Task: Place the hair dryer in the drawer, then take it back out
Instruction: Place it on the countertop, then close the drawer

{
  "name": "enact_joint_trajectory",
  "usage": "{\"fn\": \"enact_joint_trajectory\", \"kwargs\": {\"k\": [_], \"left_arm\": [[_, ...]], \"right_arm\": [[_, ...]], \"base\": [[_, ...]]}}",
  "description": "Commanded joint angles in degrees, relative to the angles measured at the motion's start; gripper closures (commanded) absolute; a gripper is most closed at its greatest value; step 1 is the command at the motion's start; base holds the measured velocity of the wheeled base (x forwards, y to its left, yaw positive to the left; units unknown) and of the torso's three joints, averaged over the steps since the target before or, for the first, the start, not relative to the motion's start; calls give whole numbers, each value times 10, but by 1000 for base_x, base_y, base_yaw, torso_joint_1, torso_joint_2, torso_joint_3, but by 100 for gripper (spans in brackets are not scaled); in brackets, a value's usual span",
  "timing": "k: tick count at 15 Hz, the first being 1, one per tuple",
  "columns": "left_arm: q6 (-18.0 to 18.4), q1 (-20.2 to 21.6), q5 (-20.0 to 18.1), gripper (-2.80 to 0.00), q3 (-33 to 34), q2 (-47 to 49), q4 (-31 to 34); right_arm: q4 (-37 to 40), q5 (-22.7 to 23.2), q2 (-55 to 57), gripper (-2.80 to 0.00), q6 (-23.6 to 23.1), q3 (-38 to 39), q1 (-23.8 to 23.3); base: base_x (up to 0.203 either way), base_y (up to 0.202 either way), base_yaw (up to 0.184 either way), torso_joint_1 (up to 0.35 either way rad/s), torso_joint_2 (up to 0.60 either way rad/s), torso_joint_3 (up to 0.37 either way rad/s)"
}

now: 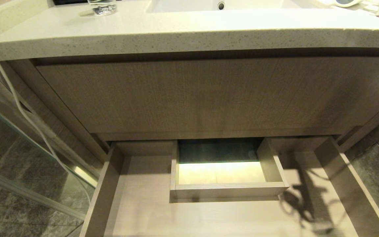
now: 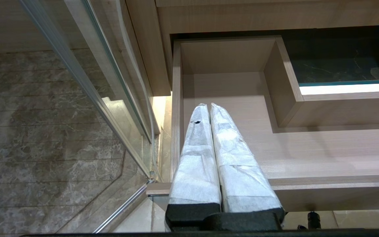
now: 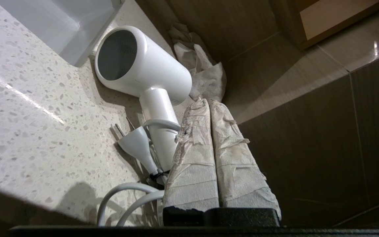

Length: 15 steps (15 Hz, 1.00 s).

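The white hair dryer (image 3: 143, 62) lies on the speckled countertop (image 3: 28, 131), its plug (image 3: 137, 144) and bundled cord (image 3: 123, 194) beside the handle. In the head view part of its barrel (image 1: 344, 2) shows with the plug and cord, at the far right corner of the counter. My right gripper (image 3: 206, 101) is shut with nothing between its fingers, alongside the handle and not holding it. The drawer (image 1: 104, 194) stands pulled out and empty below the counter. My left gripper (image 2: 207, 106) hovers shut over the drawer's (image 2: 308, 148) front left corner. Neither arm shows in the head view.
A crumpled white cloth (image 3: 202, 69) lies behind the dryer against the wall. The drawer has a boxed cut-out (image 1: 229, 189) in its middle. A sink (image 1: 222, 5) and a glass (image 1: 101, 6) are on the counter. A glass panel (image 1: 18, 158) and a white cable (image 1: 12, 95) stand at the left.
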Motion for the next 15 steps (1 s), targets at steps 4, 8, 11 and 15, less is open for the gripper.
{"fn": "enact_joint_trajectory", "kwargs": {"k": [4, 8, 11, 15], "left_arm": [[0, 0, 0, 0, 0, 0, -1], [0, 0, 0, 0, 0, 0, -1], [0, 0, 0, 0, 0, 0, 0], [0, 0, 0, 0, 0, 0, 0]], "right_arm": [[102, -51, -174, 0, 15, 154, -30], [460, -269, -297, 0, 25, 307, -100], [689, -308, -256, 0, 62, 311, -111], [842, -294, -43, 0, 165, 280, -114]], "base": [[0, 0, 0, 0, 0, 0], [0, 0, 0, 0, 0, 0], [0, 0, 0, 0, 0, 0], [0, 0, 0, 0, 0, 0]]}}
